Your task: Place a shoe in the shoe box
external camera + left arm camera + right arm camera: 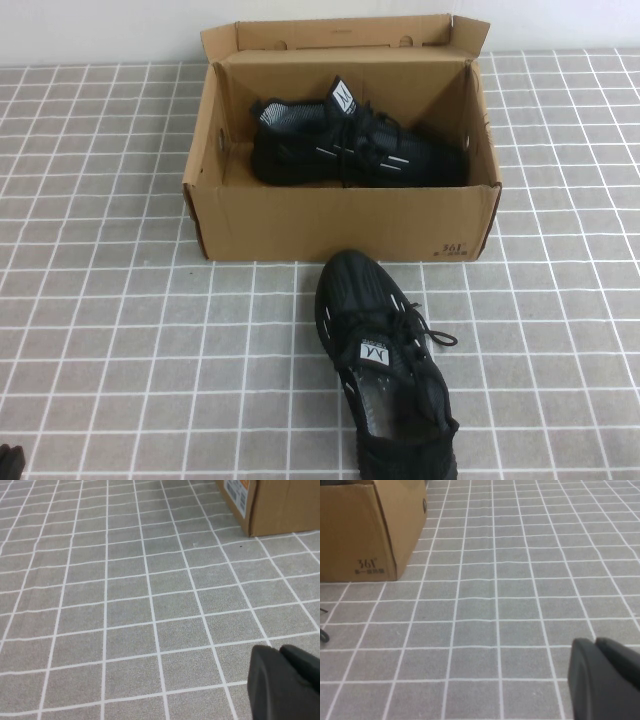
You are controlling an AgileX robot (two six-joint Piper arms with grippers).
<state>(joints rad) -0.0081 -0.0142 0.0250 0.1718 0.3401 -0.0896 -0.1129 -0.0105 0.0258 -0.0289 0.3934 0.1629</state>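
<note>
Low over gray tiles, left gripper [280,652] and right gripper [596,644], parked.

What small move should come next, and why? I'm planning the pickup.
Probably bring the right gripper, parked low at the near right, over the shoe lying in front of the shoe box; the left gripper is farther off, and the mate is already inside.

It looks like a robot test setup, not a lived-in room: a grey cloth surface [120,330] ruled with a white grid runs up to a plain pale wall [100,30], and only a cardboard shoe box [340,222] and black sneakers sit on it.
</note>
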